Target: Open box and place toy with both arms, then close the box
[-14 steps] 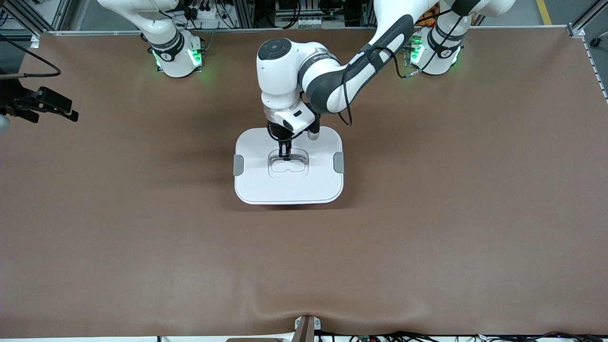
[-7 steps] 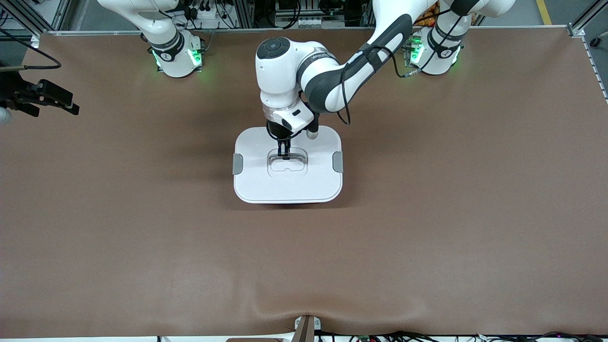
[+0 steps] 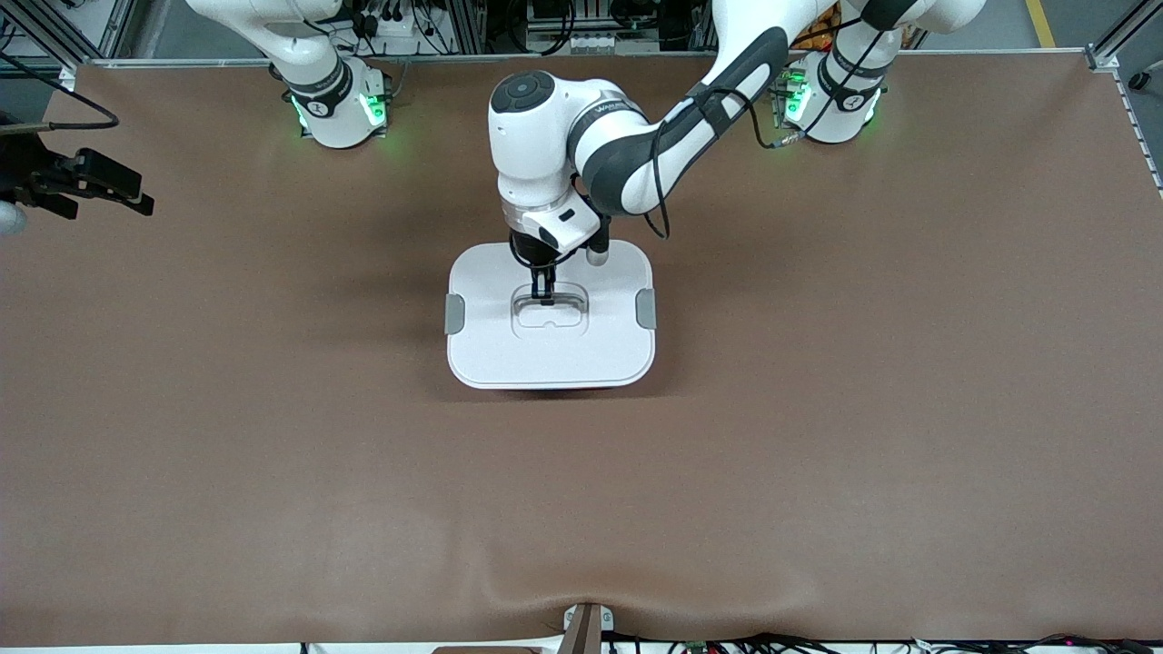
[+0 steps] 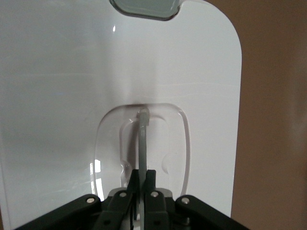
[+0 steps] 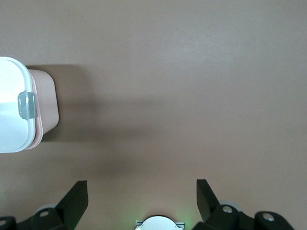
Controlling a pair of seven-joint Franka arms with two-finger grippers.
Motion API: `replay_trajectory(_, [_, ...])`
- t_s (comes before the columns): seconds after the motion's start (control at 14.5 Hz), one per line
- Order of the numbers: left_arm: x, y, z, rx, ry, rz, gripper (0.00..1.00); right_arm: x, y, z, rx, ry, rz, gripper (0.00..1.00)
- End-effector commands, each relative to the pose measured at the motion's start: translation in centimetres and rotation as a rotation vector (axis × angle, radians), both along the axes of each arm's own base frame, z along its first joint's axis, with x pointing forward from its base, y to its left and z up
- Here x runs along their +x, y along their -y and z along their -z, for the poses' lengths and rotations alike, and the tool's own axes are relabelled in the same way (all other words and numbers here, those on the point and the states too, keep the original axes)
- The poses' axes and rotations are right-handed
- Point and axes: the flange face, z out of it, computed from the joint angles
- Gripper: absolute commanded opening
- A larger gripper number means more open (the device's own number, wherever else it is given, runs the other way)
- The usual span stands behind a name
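One arm's doing the work: the left gripper point(image 3: 544, 296) sits straight over the box point(image 3: 551, 318), clamped on its lid handle point(image 4: 143, 143), so any lift goes straight up. Right gripper point(image 5: 141, 203) waits off toward the right arm's end of the table from the box, fingers apart.

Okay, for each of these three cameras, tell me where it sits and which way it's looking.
Front view: high across the table, facing both arms' bases and the box.
Left wrist view: straight down over the lid; left gripper shut on the handle.
Right wrist view: over bare table by the box; open right gripper.
All three share the box.
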Motion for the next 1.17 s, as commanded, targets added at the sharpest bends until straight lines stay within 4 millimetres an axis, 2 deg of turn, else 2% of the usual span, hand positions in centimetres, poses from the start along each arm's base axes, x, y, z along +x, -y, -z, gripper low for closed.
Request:
replay_trajectory(0.0, [-0.3,0.6,0.1,-0.026,0.023,-0.11,0.0,-0.9,-1.7,-0.9,-0.008,0.015,-0.035,1.0])
replay_trajectory(0.07, [-0.2,0.6,0.1,-0.026,0.023,-0.111,0.0,-0.9,-2.5,-0.9,-0.013,0.015,-0.044,1.0])
replay_trajectory(0.21, [-0.2,0.6,0.1,-0.028,0.023,-0.119,0.0,-1.1,-2.5,-1.0,-0.012,0.01,-0.046,1.0])
replay_trajectory(0.62, [-0.6,0.8,0.9,-0.022,0.018,-0.127,0.0,-2.2,-1.8,-0.9,-0.01,-0.05,-0.041,1.0])
replay_trajectory(1.1, [-0.7,0.8,0.9,-0.023,0.017,-0.128,0.0,-2.3,-1.2,-0.7,-0.012,-0.061,-0.035,1.0])
